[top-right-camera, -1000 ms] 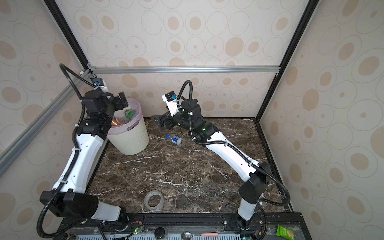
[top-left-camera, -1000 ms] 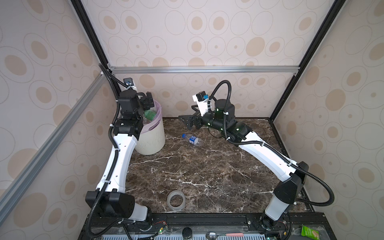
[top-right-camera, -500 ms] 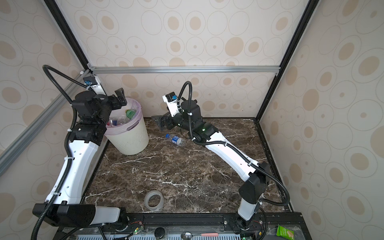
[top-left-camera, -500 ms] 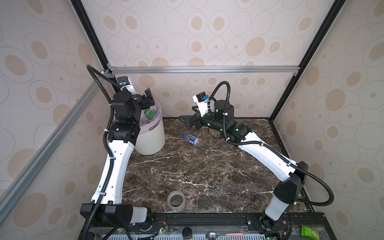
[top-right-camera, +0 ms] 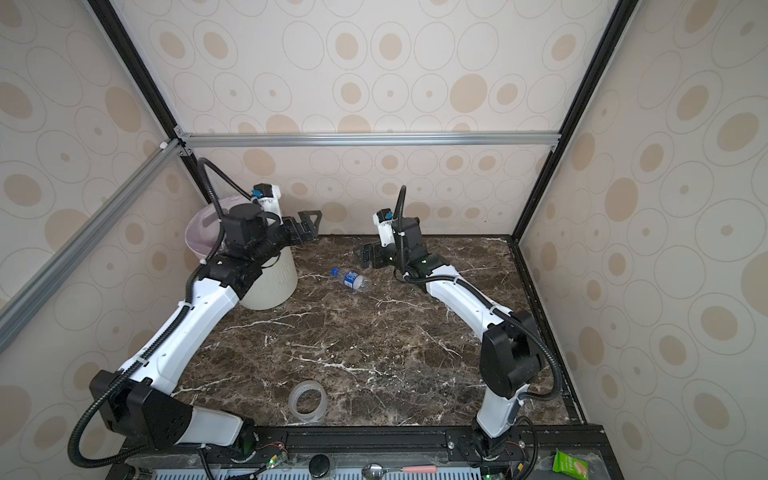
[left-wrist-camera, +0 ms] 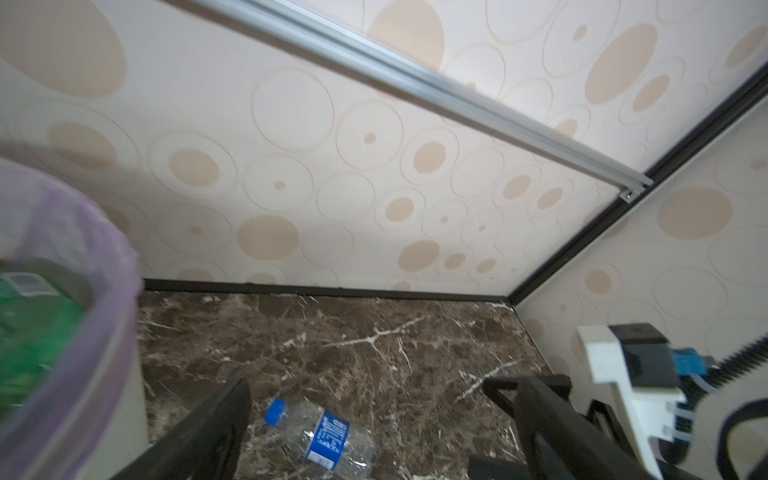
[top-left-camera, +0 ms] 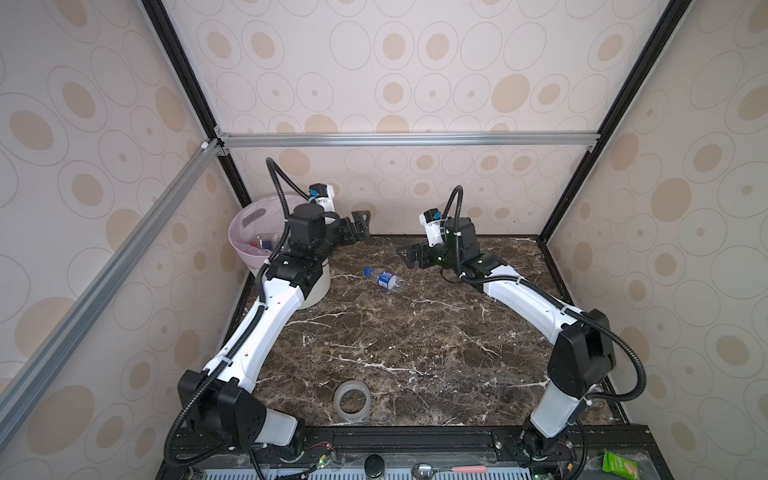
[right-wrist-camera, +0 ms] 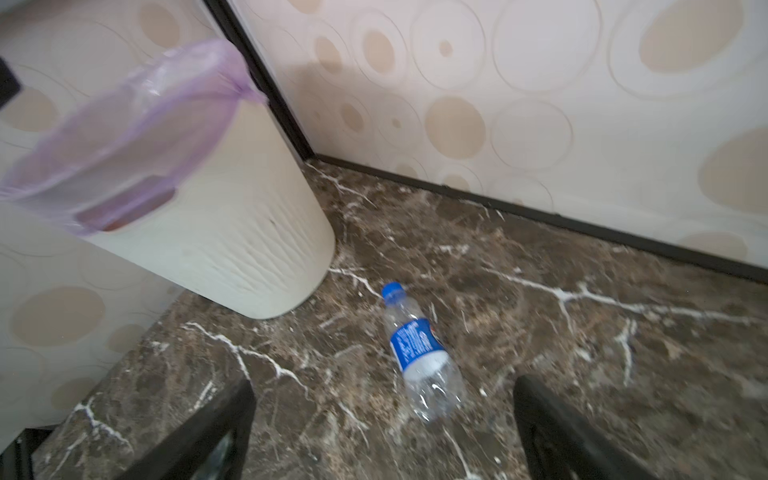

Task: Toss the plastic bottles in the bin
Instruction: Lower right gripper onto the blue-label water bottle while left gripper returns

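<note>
One clear plastic bottle with a blue cap and blue label lies on its side on the marble table, just right of the bin. Several bottles lie inside the lilac-lined bin; a green one shows in the left wrist view. My left gripper hangs open and empty just right of the bin's rim, above the lying bottle. My right gripper is open and empty, well above the table right of the bottle.
A clear tape ring lies near the table's front edge. The back wall stands close behind both grippers. A spoon and a green packet lie on the front rail.
My left arm has swung right from over the bin, its gripper now past the rim over the table. The right gripper has drawn back to the right and lower. The lying bottle has not moved.
</note>
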Motion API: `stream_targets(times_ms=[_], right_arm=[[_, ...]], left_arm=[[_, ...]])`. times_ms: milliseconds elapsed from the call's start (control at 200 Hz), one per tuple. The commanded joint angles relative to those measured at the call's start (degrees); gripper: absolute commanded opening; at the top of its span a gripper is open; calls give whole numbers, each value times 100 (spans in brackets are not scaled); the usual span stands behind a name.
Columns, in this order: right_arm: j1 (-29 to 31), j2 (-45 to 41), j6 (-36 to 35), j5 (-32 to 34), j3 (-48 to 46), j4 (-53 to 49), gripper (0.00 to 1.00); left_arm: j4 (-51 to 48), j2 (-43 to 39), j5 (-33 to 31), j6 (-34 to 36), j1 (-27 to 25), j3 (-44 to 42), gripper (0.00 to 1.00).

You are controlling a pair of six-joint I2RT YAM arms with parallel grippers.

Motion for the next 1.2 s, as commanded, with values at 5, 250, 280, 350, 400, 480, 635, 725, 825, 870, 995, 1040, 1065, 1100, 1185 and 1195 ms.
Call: stream_targets(times_ms=[5, 250, 280, 350, 400, 480, 635, 725, 825, 870, 995, 1040, 1065, 1100, 1185, 1195], right_arm=[[-68, 219, 11, -12, -199, 7, 100], [-71, 1118, -122, -182, -94, -145, 100], [-77, 1228, -121, -229, -41, -144, 100], [-51, 1544, -87, -293, 134, -202, 100], [-35, 1729, -87, -318, 287, -270, 100], [20, 1981, -98, -278, 469, -324, 100], [92, 2377, -134, -247, 827, -453, 100], [140, 2587, -201, -218, 1090, -586, 100], [184, 2843, -255, -195, 1442, -768, 100], [205, 2983, -269, -185, 1629, -891, 100], [281, 3284, -332, -108, 2024, -1184, 100], [307, 3354, -345, -105, 2100, -1227, 99], [318, 3390, -357, -98, 2153, -1256, 98], [342, 3436, -368, -89, 2215, -1292, 96], [386, 3533, -406, -47, 2343, -1380, 90], [390, 3542, -404, -46, 2353, -1389, 89]], left_arm=[[753, 138, 601, -792, -233, -434, 99], [1521, 84, 668, -1432, -462, -1377, 99], [1617, 64, 700, -1507, -459, -1520, 99], [1795, 68, 827, -1672, -456, -1793, 99], [1880, 74, 893, -1769, -461, -1973, 99], [2082, 107, 987, -1932, -424, -2250, 99], [2151, 195, 1098, -1922, -248, -2458, 99], [2179, 244, 1155, -1900, -170, -2515, 99], [2199, 291, 1190, -1872, -154, -2567, 99], [2235, 306, 1221, -1882, -144, -2605, 99], [2245, 288, 1244, -1914, -106, -2723, 99], [2254, 280, 1229, -1904, -98, -2752, 99], [2250, 277, 1222, -1895, -100, -2762, 99], [2254, 276, 1225, -1891, -85, -2771, 99], [2246, 245, 1217, -1871, -84, -2791, 99], [2251, 235, 1217, -1868, -79, -2792, 99]])
